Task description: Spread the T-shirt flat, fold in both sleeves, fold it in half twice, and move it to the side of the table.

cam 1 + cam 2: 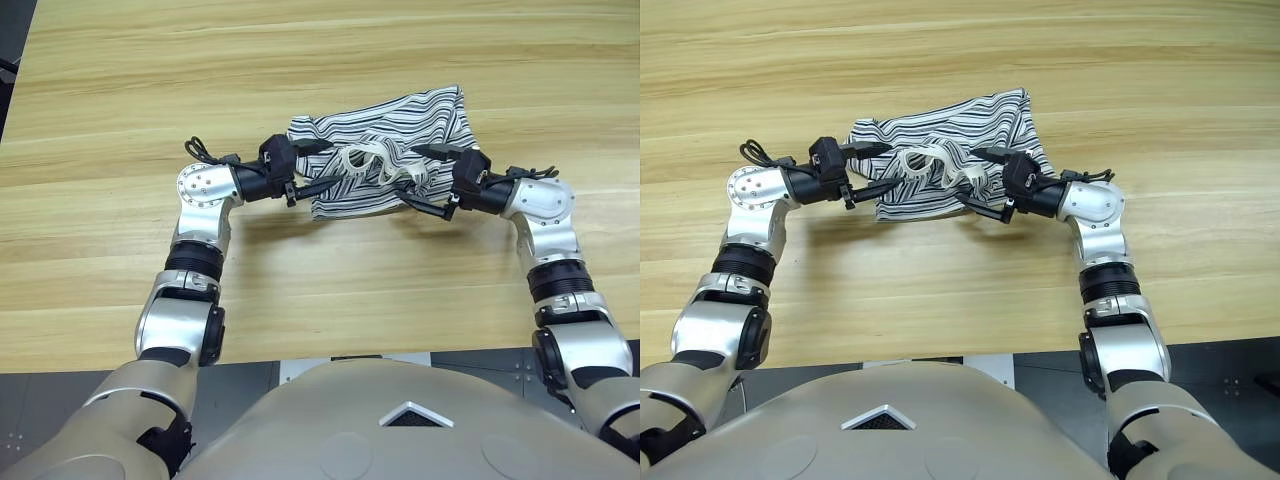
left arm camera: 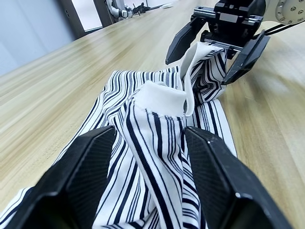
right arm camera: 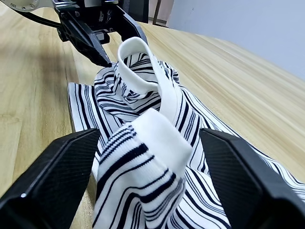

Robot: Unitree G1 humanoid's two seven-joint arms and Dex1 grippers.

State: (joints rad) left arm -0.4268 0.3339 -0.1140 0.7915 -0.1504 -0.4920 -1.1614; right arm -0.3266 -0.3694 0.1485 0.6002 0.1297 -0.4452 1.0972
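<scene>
A black-and-white striped T-shirt (image 1: 385, 130) lies crumpled in the middle of the wooden table (image 1: 300, 60). Its white collar (image 1: 370, 160) stands up in a loop between my two grippers. My left gripper (image 1: 335, 163) is at the shirt's left edge, open, with a raised striped fold (image 2: 152, 143) between its fingers (image 2: 90, 176). My right gripper (image 1: 407, 173) faces it from the right, also open, with a bunch of collar and striped cloth (image 3: 143, 148) between its fingers (image 3: 57, 176). Each wrist view shows the other gripper across the cloth.
Bare wood surrounds the shirt on all sides. The table's near edge (image 1: 300, 362) runs just in front of my body, and its left edge (image 1: 20, 70) borders a dark floor.
</scene>
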